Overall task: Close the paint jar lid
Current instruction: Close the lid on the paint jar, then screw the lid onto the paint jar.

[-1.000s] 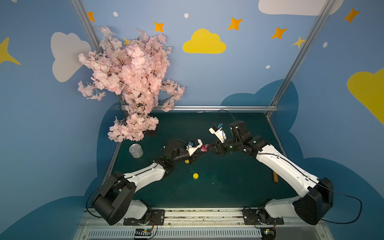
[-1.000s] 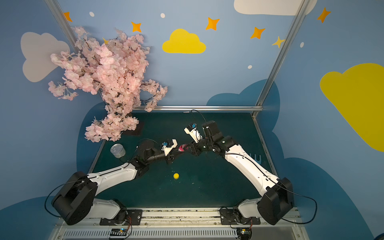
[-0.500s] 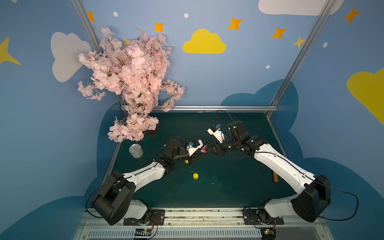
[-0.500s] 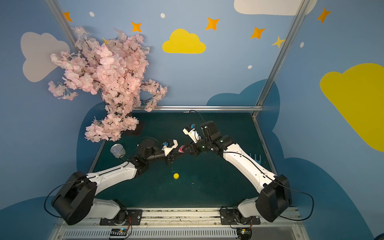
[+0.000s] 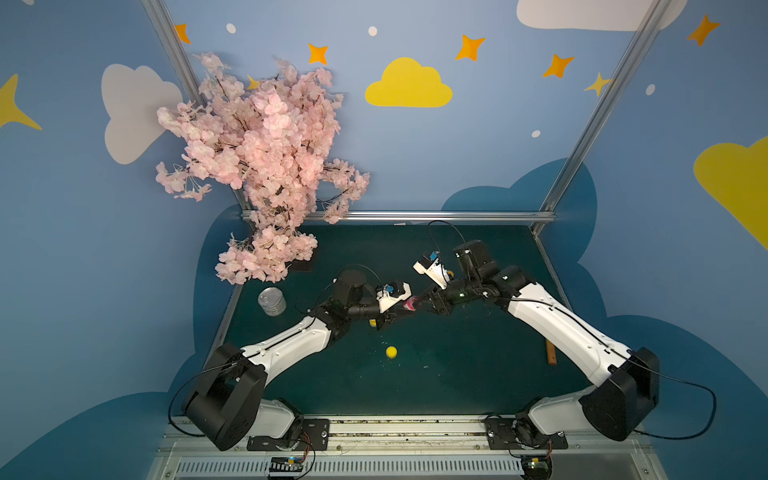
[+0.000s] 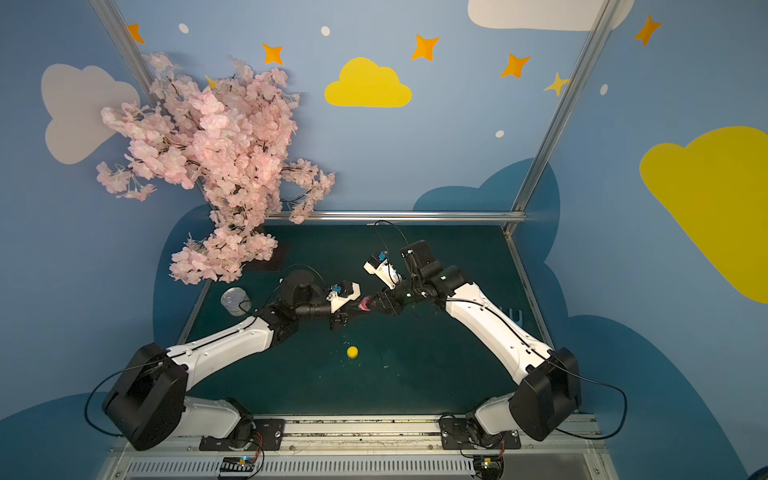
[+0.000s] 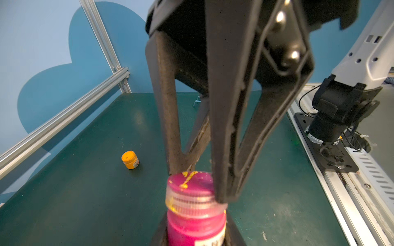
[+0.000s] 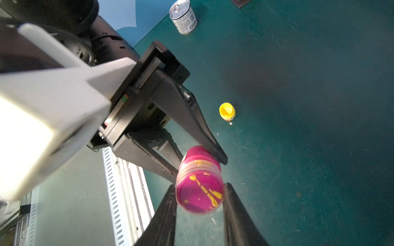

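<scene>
Left gripper (image 8: 198, 164) is clamped tight on the body of the paint jar (image 7: 195, 225), black fingers (image 8: 215, 153) pinching the magenta plastic from both sides, and right there meeting it nose to nose is the right gripper (image 7: 200, 183), clenched on the lid (image 8: 199, 193). That lid sits on the jar's mouth: a round cap with a clear, finely ribbed rim, its flat magenta top streaked with dried yellow paint. The jar itself is a stubby cylinder, glossy, with a white label low on its side. In both top views it hangs between the two wrists, above the middle of the mat (image 5: 457, 374). The mat is dark green, matte and covered in fine pale scratches and flecks. On it, a small yellow pot (image 5: 390, 351) stands just in front of the grippers, and an orange pot (image 7: 130, 159) stands further off. A shiny ribbed tin can (image 5: 272, 301) stands at the left edge, and a short wooden stick (image 5: 551, 353) lies by the right edge. A pink blossom tree (image 5: 266, 166) fills the back left corner. Around it all are aluminium frame posts (image 5: 598, 112) and blue walls (image 5: 415, 166) painted with yellow and white clouds and orange stars.
</scene>
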